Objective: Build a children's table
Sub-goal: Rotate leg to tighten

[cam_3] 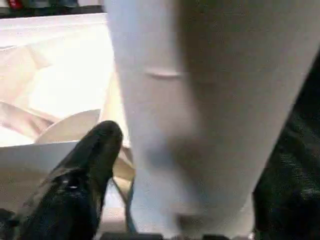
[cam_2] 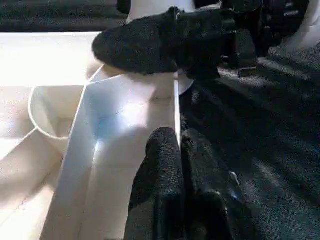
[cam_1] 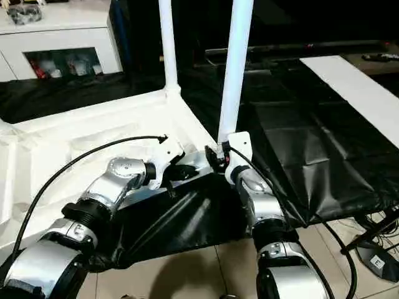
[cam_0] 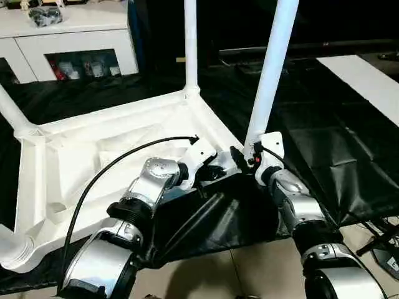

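The children's table lies upside down on a black sheet, its ribbed white top [cam_0: 81, 156] facing up. One leg [cam_0: 191, 43] stands upright in the far corner socket, and another [cam_0: 9, 109] rises at the left. A third leg [cam_0: 271, 75] stands at the near right corner, with my right gripper [cam_0: 246, 159] open around its base. One black finger [cam_3: 85, 170] sits just beside that leg [cam_3: 200, 110]. My left gripper [cam_0: 215, 171] is shut and holds the thin edge of the top's rim [cam_2: 176, 105] between its fingers by that corner.
A white cabinet [cam_0: 68, 37] stands at the back left. A white board [cam_0: 365, 81] lies at the far right. The black sheet [cam_0: 324, 156] ends at tiled floor [cam_0: 249, 268] in front. Cables and a stand's foot [cam_0: 383, 249] are at the lower right.
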Motion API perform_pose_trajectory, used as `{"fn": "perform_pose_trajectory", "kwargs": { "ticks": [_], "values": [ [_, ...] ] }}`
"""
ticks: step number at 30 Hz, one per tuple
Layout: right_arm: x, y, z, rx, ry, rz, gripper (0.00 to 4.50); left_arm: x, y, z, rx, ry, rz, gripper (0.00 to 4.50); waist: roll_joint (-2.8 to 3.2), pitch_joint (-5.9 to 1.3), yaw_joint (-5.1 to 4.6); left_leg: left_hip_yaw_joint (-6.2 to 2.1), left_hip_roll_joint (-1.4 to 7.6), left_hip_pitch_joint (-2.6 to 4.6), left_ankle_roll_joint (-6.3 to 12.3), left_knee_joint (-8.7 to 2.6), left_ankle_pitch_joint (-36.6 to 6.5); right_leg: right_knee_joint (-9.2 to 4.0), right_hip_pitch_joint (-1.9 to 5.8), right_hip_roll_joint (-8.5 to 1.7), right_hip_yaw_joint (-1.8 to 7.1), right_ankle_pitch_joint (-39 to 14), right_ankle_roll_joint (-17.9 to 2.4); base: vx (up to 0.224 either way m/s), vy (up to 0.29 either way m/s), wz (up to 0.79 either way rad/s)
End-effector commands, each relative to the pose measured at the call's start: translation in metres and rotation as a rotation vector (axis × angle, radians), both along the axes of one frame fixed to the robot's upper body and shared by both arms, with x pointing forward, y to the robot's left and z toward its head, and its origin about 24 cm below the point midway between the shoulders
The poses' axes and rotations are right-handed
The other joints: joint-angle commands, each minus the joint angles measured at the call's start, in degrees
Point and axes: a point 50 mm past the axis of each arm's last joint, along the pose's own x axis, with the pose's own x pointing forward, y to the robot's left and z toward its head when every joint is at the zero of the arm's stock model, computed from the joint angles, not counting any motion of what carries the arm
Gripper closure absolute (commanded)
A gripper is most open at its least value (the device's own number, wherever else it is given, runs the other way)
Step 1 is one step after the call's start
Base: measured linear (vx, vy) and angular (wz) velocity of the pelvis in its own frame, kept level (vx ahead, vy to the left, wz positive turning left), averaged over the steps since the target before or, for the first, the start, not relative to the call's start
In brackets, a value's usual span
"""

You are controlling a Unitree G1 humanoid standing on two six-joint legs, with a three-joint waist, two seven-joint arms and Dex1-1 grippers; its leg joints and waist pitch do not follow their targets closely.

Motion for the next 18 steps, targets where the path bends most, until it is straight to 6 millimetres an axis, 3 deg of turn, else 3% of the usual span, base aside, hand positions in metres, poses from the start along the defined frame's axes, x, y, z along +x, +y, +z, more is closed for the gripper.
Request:
{"fn": "perform_pose_trajectory", "kwargs": {
  "ticks": [1, 4, 8, 10, 13, 18],
  "values": [
    [-0.005, 0.032, 0.003, 0.042, -0.016, 0.193, 0.37, -0.010, -0.026, 0.006, -0.057, -0.021, -0.152, 4.50, -0.66, -3.39, 0.25, -0.43, 0.88, 0.44, 3.63, -4.11, -19.38, -3.75, 2.36, -1.61, 1.34, -18.44, -11.17, 0.000, 0.000, 0.00],
    [-0.010, 0.020, 0.004, 0.016, -0.028, 0.325, 0.23, -0.012, -0.012, 0.007, -0.070, -0.001, -0.223, 4.50, -0.74, -3.65, 0.47, -0.13, 0.98, 0.39, 5.11, -3.64, -15.84, -3.14, 2.52, -1.74, 1.45, -13.77, -13.08, 0.033, -0.007, 0.03],
    [-0.022, 0.007, 0.004, -0.003, -0.009, 0.549, 0.23, -0.015, 0.002, 0.010, -0.067, 0.021, -0.314, 4.50, -0.44, -4.08, 1.50, 0.20, 1.11, 0.04, 7.93, -2.80, -8.97, -1.43, 3.11, -1.38, 1.32, -3.12, -16.30, 0.039, -0.011, 0.01],
    [-0.026, 0.001, 0.006, 0.003, 0.005, 0.644, 0.23, -0.015, 0.006, 0.011, -0.059, 0.024, -0.348, 4.50, -0.61, -4.16, 1.96, 0.31, 1.09, 0.01, 9.16, -2.44, -7.92, -0.99, 3.07, -1.38, 1.42, 0.11, -17.31, 0.000, 0.000, 0.00],
    [-0.031, -0.003, 0.007, 0.023, 0.036, 0.731, 0.23, -0.016, 0.010, 0.012, -0.054, 0.034, -0.383, 4.50, -0.45, -3.92, 2.54, 0.31, 1.27, 0.18, 9.02, -2.62, -9.54, -1.26, 2.96, -1.51, 1.35, -2.96, -17.44, 0.000, 0.000, 0.00],
    [-0.041, -0.007, 0.006, 0.024, 0.118, 0.914, 0.56, -0.017, 0.018, 0.015, -0.043, 0.054, -0.450, 4.50, -0.36, -3.53, 3.24, 0.20, 1.52, 0.66, 5.66, -3.19, -14.35, -2.11, 2.59, -1.59, 1.50, -11.38, -15.67, 0.000, 0.000, 0.00]
  ]
}}
